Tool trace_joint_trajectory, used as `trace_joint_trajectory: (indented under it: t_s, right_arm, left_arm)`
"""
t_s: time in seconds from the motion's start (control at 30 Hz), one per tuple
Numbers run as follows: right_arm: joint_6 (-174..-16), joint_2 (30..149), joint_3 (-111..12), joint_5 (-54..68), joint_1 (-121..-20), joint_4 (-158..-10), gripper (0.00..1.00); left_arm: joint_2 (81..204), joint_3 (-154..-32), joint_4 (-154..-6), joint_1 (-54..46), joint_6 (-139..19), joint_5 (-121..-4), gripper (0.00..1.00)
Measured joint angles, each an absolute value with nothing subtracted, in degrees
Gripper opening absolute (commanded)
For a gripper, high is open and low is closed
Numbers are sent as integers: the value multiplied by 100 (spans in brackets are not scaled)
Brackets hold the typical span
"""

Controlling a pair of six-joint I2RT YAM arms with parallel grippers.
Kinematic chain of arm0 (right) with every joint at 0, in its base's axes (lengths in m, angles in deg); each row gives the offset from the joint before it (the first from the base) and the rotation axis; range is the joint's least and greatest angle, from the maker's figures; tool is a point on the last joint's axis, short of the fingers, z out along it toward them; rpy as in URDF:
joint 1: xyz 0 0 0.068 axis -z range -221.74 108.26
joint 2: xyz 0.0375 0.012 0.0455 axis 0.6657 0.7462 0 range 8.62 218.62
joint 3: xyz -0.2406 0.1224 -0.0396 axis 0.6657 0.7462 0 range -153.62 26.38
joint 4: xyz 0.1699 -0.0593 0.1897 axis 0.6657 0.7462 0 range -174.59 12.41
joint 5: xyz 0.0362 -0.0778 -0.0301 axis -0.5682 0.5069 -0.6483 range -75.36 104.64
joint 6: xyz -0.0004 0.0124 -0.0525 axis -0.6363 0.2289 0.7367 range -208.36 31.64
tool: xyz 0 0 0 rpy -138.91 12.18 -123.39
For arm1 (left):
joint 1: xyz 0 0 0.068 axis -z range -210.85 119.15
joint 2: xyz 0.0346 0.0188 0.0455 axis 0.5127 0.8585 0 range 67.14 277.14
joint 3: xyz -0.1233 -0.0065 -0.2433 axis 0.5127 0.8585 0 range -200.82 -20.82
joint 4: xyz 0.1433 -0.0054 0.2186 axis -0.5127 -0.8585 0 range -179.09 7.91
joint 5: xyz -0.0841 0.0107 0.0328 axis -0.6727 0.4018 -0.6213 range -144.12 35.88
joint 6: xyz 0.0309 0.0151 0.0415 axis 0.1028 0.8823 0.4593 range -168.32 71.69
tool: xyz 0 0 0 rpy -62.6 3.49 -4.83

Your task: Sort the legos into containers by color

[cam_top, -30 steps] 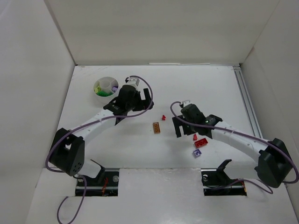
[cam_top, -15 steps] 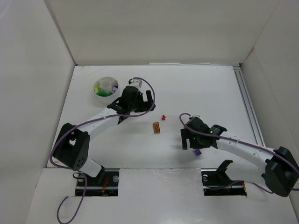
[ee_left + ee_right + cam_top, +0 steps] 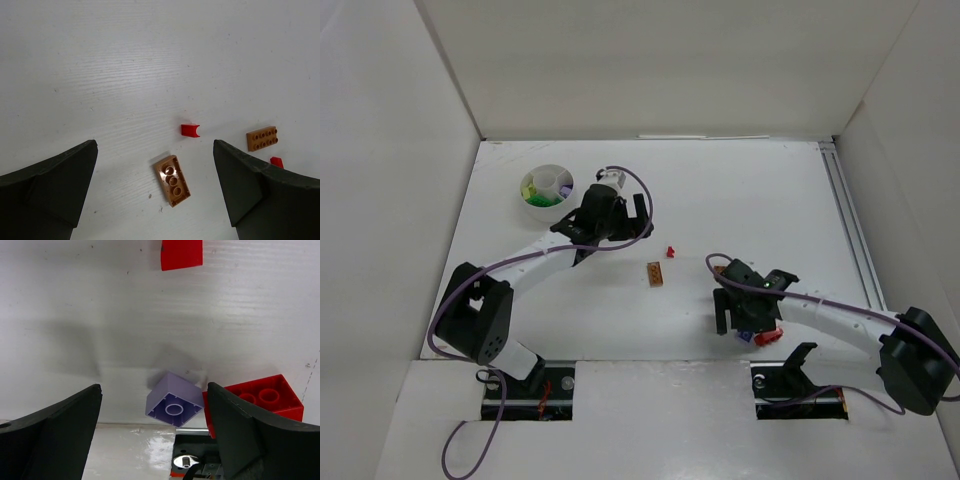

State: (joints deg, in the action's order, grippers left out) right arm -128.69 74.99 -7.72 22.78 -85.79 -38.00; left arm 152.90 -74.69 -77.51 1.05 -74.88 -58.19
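Observation:
The white divided dish (image 3: 547, 190) at the back left holds green, lime-yellow and pale purple legos. My left gripper (image 3: 610, 235) (image 3: 155, 150) hovers open just right of it, above an orange-brown brick (image 3: 172, 180) (image 3: 654, 273) and a small red piece (image 3: 190, 130) (image 3: 670, 250). A second orange-brown plate (image 3: 262, 138) and a red bit (image 3: 276, 161) lie farther right. My right gripper (image 3: 735, 318) (image 3: 152, 390) is open around a pale purple brick (image 3: 174, 400) (image 3: 744, 336) lying tipped over, its right finger (image 3: 240, 425) close to the brick's edge. A red brick (image 3: 265, 397) (image 3: 767, 338) sits just beyond that finger.
White walls enclose the table on three sides. A metal rail (image 3: 850, 230) runs along the right edge. The purple and red bricks lie close to the table's front edge (image 3: 125, 427), by the right arm's base mount (image 3: 798, 385). Another red piece (image 3: 181, 254) lies farther back.
My right gripper has moved toward the front edge, down around the purple brick, its jaws narrowing slightly. The red brick now lies nearer that edge. The left gripper shifted slightly right, then held.

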Motion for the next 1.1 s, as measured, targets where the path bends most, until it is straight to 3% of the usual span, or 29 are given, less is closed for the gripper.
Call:
trace_joint_trajectory:
  t_s: [0.2,0.33,0.43,0.57,0.7,0.77,1.1]
  right_arm:
    - [-13097,7499,-788,2057,-8668,-3560,90]
    - [-13248,7499,-788,1957,-8684,-3460,82]
    - [-13339,7518,-788,1957,-8708,-3446,69]
    - [-13398,7774,-812,2027,-8721,-3451,62]
    - [-13444,7973,-855,2097,-8721,-3455,34]
    - [-13462,7991,-912,2208,-8721,-3464,28]
    - [-12314,7910,-1784,2954,-9090,-3888,23]
  left_arm:
    - [15290,-7469,-7747,132,-7466,-5821,100]
    - [15290,-7469,-7742,132,-7442,-5819,100]
    - [15290,-7469,-7738,132,-7429,-5817,100]
    - [15290,-7469,-7738,132,-7427,-5817,100]
    - [15290,-7469,-7734,132,-7427,-5810,100]
    - [15290,-7469,-7729,132,-7427,-5810,100]
    - [15277,-7469,-7773,40,-7429,-5727,100]
